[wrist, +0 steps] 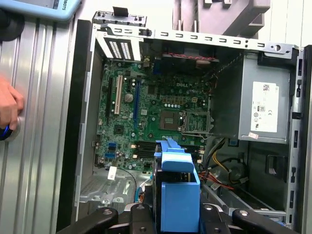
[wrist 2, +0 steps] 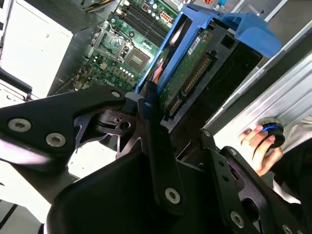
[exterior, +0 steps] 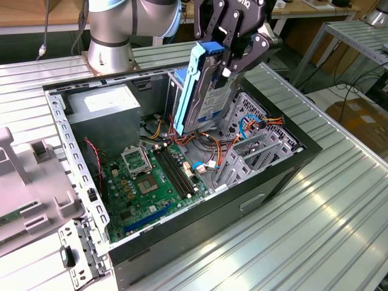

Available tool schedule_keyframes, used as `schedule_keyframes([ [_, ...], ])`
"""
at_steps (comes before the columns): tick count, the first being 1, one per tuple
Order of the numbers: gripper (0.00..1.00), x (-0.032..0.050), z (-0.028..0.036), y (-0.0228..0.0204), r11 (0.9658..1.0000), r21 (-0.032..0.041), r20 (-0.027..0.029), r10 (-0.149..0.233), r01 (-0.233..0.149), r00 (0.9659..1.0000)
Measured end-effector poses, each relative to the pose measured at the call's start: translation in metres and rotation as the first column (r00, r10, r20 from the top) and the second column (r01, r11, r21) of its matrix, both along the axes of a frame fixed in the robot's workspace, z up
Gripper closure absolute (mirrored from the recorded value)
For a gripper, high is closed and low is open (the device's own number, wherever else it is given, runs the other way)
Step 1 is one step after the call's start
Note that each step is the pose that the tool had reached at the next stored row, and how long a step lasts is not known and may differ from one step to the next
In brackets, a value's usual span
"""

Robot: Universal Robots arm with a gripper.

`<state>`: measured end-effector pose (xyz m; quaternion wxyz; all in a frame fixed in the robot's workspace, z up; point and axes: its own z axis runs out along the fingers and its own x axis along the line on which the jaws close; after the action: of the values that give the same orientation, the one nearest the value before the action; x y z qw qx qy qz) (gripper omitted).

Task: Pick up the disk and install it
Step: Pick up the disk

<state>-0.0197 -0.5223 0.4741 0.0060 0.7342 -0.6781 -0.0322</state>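
The disk [exterior: 203, 91], a dark drive in a bright blue carrier, hangs nearly upright above the open computer case [exterior: 60, 121], its lower end over the gap between the motherboard [exterior: 145, 182] and the metal drive cage [exterior: 260, 145]. My gripper [exterior: 233, 63] is shut on its upper end. In the second wrist view the disk [wrist 2: 195, 63] runs away from my black fingers [wrist 2: 148, 112], circuit side showing. In the first wrist view the blue carrier [wrist: 178, 195] sits between my fingers, above the motherboard [wrist: 156, 117].
A grey power supply [exterior: 103, 109] fills the case's back corner, and orange and blue cables [exterior: 254, 124] lie near the cage. A moulded grey plastic part rests at the exterior view's left. A person's hand [wrist: 7, 109] rests on the ribbed metal table [exterior: 315, 212] beside the case.
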Motion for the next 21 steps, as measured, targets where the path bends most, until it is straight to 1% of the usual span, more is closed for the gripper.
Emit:
schedule_keyframes([
  [1,0.64,0.0002,0.0000,-0.0024,1.0000,-0.0001,0.0000,0.000,0.000,1.0000],
  [6,0.64,0.0011,0.0000,-0.0111,1.0000,0.0000,0.0000,0.000,0.000,1.0000],
  [7,0.64,0.0016,0.0000,-0.0138,1.0000,0.0000,0.0000,0.000,0.000,1.0000],
  [10,0.64,0.0025,-0.0001,-0.0191,1.0000,0.0001,0.0000,0.000,0.000,1.0000],
  [11,0.64,0.0032,0.0000,-0.0220,1.0000,-0.0001,-0.0001,0.000,0.000,1.0000],
  [12,0.64,0.0039,-0.0001,-0.0264,1.0000,0.0000,-0.0001,0.000,0.000,1.0000],
  [14,0.64,0.0050,-0.0002,-0.0328,1.0000,0.0000,-0.0001,0.000,0.000,1.0000],
  [17,0.64,0.0062,-0.0003,-0.0418,1.0000,0.0002,-0.0003,0.000,0.000,1.0000],
  [20,0.64,0.0074,-0.0004,-0.0496,1.0000,0.0003,-0.0005,0.000,0.000,1.0000],
  [21,0.64,0.0081,-0.0004,-0.0538,1.0000,0.0002,-0.0006,0.000,0.000,1.0000],
])
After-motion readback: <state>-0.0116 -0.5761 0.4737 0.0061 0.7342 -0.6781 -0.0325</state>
